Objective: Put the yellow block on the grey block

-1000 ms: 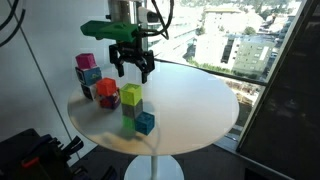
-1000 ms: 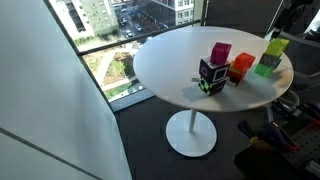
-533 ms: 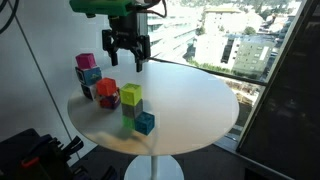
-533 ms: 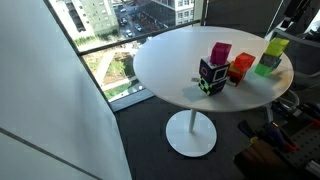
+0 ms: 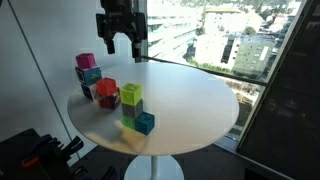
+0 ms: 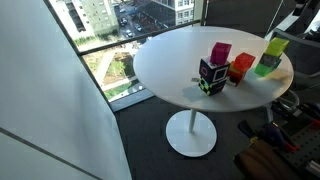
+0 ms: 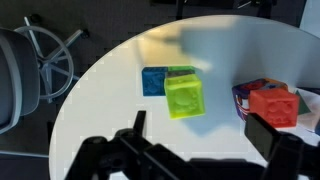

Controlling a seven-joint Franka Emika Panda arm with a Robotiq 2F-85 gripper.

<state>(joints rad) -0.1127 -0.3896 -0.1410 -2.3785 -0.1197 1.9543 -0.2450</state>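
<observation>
Daylight came in through the windows (image 5: 230,40), leaving the white counter (image 5: 190,100) bright and the pincer (image 5: 120,47) a dark silhouette against the glass. All views were soft and coarse. The wrist view showed glare on the counter's far rim and a blurred, shadowed foreground.

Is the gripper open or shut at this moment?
Open: the gripper hangs above the table, fingers apart, nothing between them.

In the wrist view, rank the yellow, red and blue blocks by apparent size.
1. yellow block and red block: look alike, can't rank.
2. blue block: smallest, though it sits lower, farther from the camera.
</observation>
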